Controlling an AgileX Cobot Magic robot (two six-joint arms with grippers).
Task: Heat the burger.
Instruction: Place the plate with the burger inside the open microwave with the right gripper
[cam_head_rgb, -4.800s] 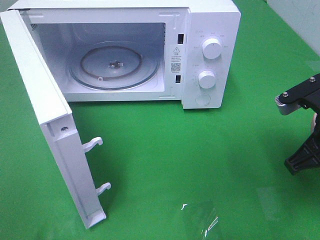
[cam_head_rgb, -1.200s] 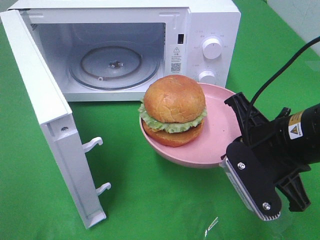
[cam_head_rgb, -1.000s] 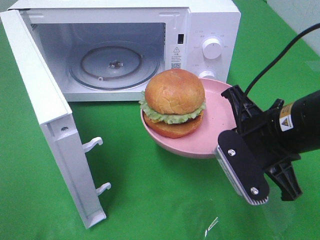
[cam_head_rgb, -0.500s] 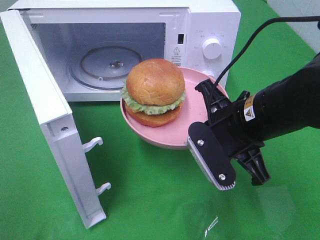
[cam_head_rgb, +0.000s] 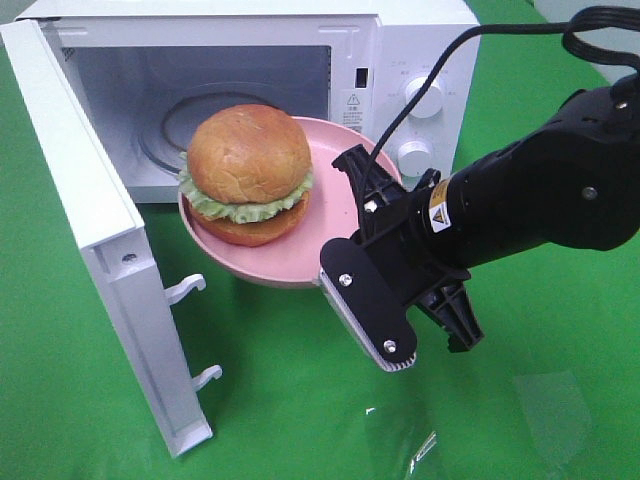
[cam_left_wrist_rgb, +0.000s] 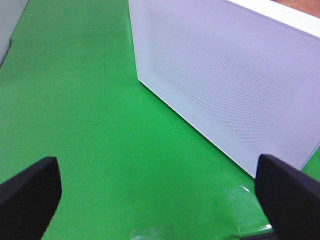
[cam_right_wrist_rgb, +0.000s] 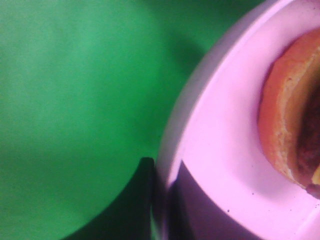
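The burger (cam_head_rgb: 248, 160), with a golden-brown bun, green lettuce and an orange-brown bottom, sits on a pink plate (cam_head_rgb: 262, 268). My right gripper (cam_head_rgb: 342, 262) is shut on the plate's right rim and holds it in the air in front of the open microwave (cam_head_rgb: 420, 40). The plate's far edge reaches the cavity's front sill. The right wrist view shows the plate (cam_right_wrist_rgb: 220, 165) and the burger's bottom (cam_right_wrist_rgb: 290, 130) close up. My left gripper (cam_left_wrist_rgb: 160, 200) is open over the green cloth beside the door's outer face (cam_left_wrist_rgb: 225, 85). It does not show in the exterior view.
The microwave door (cam_head_rgb: 90, 230) stands swung out at the left, its two latch hooks (cam_head_rgb: 190, 290) pointing right. The glass turntable (cam_head_rgb: 170, 125) lies inside, partly hidden by the burger. Two knobs (cam_head_rgb: 424, 97) sit on the control panel. Green cloth (cam_head_rgb: 300, 400) covers the table.
My right gripper has carried the plate and burger to the left and toward the microwave opening. The left gripper shows only now.
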